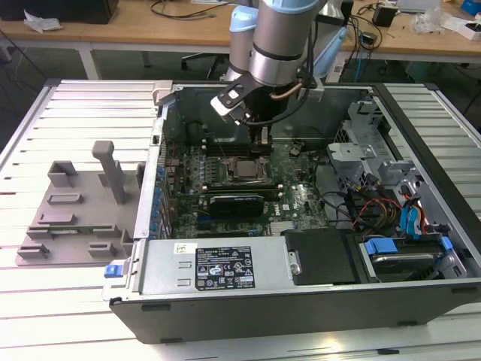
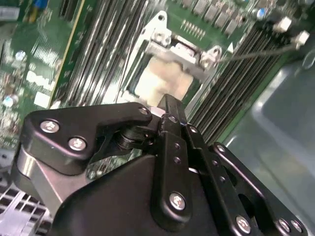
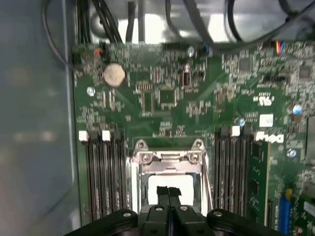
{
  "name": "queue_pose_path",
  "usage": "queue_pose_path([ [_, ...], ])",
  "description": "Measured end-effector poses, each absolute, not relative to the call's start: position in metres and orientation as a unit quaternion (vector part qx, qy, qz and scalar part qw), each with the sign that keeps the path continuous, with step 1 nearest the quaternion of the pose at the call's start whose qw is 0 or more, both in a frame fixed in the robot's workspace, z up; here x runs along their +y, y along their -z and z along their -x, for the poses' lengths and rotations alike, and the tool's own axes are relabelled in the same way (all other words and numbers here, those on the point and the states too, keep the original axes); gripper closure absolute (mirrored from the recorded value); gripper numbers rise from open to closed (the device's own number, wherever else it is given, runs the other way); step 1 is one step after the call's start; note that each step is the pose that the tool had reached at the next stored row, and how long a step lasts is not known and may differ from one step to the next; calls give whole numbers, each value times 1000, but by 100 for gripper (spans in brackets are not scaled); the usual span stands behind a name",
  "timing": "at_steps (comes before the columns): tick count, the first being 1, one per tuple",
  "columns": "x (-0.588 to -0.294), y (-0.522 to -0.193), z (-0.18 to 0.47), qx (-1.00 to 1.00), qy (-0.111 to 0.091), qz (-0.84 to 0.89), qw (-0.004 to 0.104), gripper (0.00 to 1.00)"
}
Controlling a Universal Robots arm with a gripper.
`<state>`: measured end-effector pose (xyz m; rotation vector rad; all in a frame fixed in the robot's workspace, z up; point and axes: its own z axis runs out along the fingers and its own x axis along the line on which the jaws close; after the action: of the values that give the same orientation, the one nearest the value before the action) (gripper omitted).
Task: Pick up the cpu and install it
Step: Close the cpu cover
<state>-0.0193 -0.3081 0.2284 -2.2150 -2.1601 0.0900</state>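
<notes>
The cpu [image 3: 189, 189], pale and square, lies inside the socket frame [image 3: 170, 157] on the motherboard [image 3: 162, 98]. The gripper [image 3: 169, 192], closed on nothing, stands directly over it; contact unclear. Installation stage, apparently; any further move calls for gentle, straight-down pressure.

Arm [image 1: 278, 45]: silver-grey cylindrical links, light-blue joint caps. Pale bracket [image 1: 225, 101] sits at the wrist, with a brownish cable [image 1: 289, 92] curving beside it. Gripper [image 2: 170, 105]: matte black linkage bars with rounded ends, silver screw heads [image 2: 178, 200] at each pivot.
</notes>
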Motion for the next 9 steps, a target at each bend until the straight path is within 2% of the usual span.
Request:
queue_pose_path([
  [9, -308, -209, 43, -698, -29, 715, 23, 89],
])
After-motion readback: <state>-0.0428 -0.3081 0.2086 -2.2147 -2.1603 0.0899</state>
